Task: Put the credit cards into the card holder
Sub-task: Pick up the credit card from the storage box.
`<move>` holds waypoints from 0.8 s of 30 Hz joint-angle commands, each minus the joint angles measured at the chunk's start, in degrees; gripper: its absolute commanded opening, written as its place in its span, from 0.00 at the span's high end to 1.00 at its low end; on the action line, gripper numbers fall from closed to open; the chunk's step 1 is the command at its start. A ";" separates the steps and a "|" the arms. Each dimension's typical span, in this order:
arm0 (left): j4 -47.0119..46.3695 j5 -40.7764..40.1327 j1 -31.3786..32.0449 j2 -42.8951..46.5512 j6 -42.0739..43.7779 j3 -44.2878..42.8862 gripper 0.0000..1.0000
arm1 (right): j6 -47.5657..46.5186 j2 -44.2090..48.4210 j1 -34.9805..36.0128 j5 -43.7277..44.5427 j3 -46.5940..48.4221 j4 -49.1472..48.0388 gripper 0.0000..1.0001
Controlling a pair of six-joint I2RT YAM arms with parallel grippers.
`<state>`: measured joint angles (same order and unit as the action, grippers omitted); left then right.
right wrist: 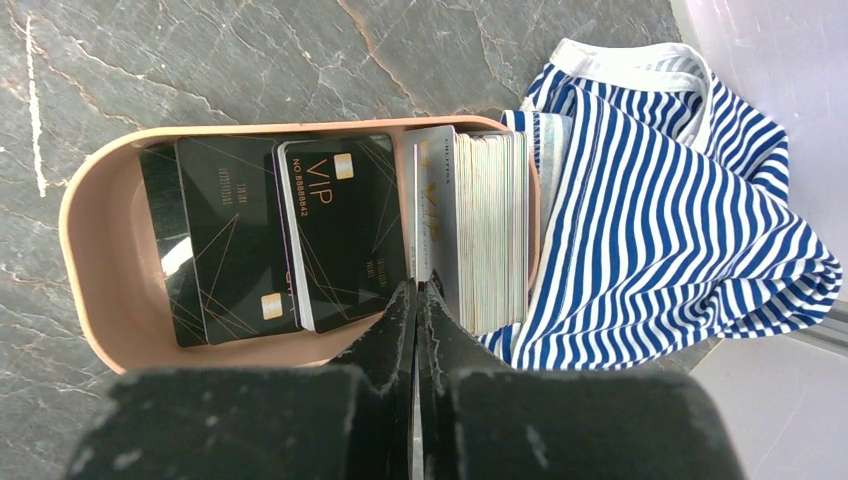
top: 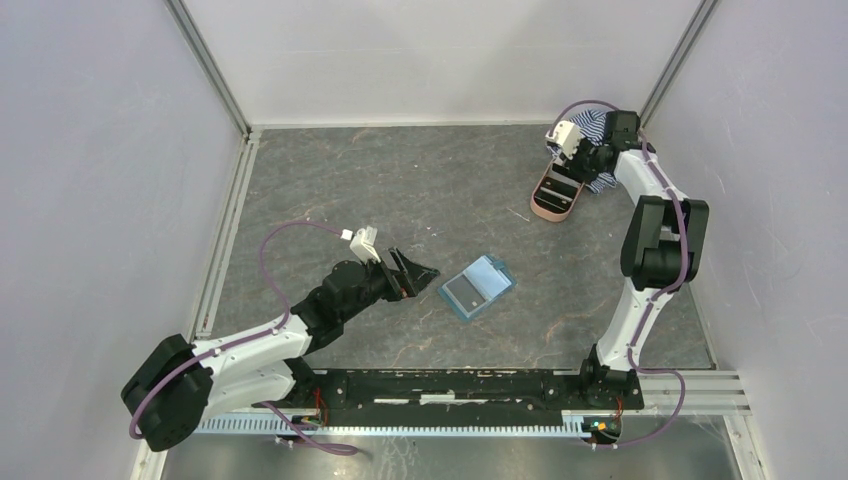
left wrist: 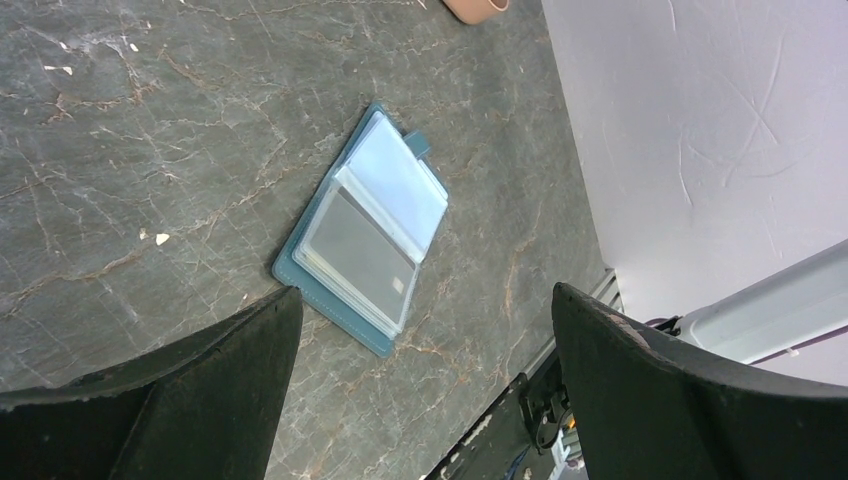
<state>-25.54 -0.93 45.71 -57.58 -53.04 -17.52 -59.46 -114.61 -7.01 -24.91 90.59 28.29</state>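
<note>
Right gripper (right wrist: 415,300) is closed tight, tips at the lower edge of the pale card fronting the upright stack of credit cards (right wrist: 490,230) in the pink oval case (right wrist: 90,270); can't tell if a card edge is actually pinched. Step looks like picking one card: nip a single edge, lift straight up so neighbours don't drag out, and stay off the case rim. VIP card (right wrist: 345,230) and other dark ones lie flat beside the stack, likely harder to grab. Striped cloth (right wrist: 660,220) touches the case and could snag. Card holder (left wrist: 365,230) lies open on the table (left wrist: 150,150), well apart from the case, with a grey card in its clear sleeve. Left gripper (left wrist: 425,295) is spread wide, empty, just beside it.
</note>
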 commanded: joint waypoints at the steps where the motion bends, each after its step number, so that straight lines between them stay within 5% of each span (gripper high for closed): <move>1: -2.96 0.65 -0.27 0.85 -2.66 -0.50 0.00 | 2.22 2.46 -1.31 -4.43 2.31 1.34 1.00; 24: -12.47 6.13 -0.27 -1.22 -5.07 0.57 0.00 | 11.88 11.31 -5.30 -21.13 -1.74 5.51 1.00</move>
<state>-32.03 2.92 45.69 -58.17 -56.14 -17.47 -50.78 -108.81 -11.46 -38.96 90.39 32.91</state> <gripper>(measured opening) 0.996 0.006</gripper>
